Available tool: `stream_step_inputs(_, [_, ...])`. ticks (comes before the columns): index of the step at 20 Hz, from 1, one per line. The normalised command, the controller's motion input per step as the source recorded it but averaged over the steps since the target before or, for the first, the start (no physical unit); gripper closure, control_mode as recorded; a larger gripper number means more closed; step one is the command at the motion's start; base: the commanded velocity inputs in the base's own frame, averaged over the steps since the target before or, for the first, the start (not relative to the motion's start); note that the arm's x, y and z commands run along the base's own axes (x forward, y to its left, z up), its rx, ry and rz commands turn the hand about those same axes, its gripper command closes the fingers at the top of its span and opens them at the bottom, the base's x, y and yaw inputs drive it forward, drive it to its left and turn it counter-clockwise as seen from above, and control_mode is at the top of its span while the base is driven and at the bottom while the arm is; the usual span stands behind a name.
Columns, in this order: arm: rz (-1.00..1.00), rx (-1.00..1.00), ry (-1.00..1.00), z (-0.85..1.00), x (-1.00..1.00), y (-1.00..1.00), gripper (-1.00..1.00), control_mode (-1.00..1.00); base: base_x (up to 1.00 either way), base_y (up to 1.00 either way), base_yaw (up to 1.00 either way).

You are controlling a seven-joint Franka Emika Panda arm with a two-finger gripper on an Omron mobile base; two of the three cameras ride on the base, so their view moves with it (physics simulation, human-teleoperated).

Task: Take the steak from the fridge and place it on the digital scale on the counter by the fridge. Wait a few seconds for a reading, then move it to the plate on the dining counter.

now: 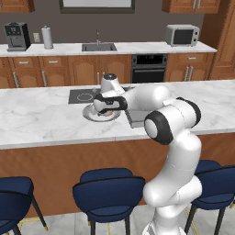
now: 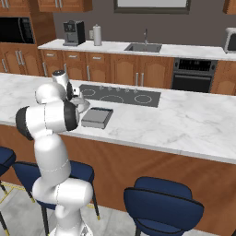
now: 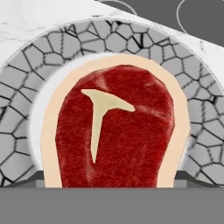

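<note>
steak [image 3: 116, 131]: fills the middle of the hand view, over the plate's centre. Long axis runs bottom to top of that view, rounded end toward the top, lower end cut off by the gripper.
steak surface: deep red, fibrous, pale tan fat rim, cream T-shaped bone mark left of centre.
steak in left base view: just a small brownish bit under the hand, mostly hidden.
plate [image 3: 39, 74]: round, wide grey rim with cracked-mosaic pattern, white centre. Sits on the tabletop [image 1: 41, 119], white grey-veined marble over a reddish-brown wood front.
hand [image 1: 106, 109]: low over the plate, pointing down. Gripper shows as a grey band in front of the steak at the bottom of the hand view; can't tell whether it's clamped on the steak or let go.
contact: can't tell whether the steak touches the plate.
digital scale [image 2: 97, 117]: flat square grey slab, darker base, just beside the plate, partly blocked by the arm in left base view.
cooktop [image 2: 120, 95]: black, flat, ring marks, behind the scale.
</note>
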Motion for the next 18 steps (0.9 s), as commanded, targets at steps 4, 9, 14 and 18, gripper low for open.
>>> stream_step_inputs(4, [0.00, 0.00, 0.00, 0.03, 0.00, 0.00, -1.00, -1.00, 0.00, 0.00, 0.00])
stream_step_inputs(9, [0.00, 0.00, 0.00, 0.25, -0.20, -0.06, -1.00, -1.00, 0.00, 0.00, 0.00])
stream_step_inputs(14, [-0.02, 0.00, -0.03, 0.44, -0.72, -0.30, -1.00, -1.00, 0.00, 0.00, 0.00])
stream_step_inputs(18, [-0.06, 0.01, -0.08, 0.43, -0.81, -0.45, -1.00, -1.00, 0.00, 0.00, 0.00])
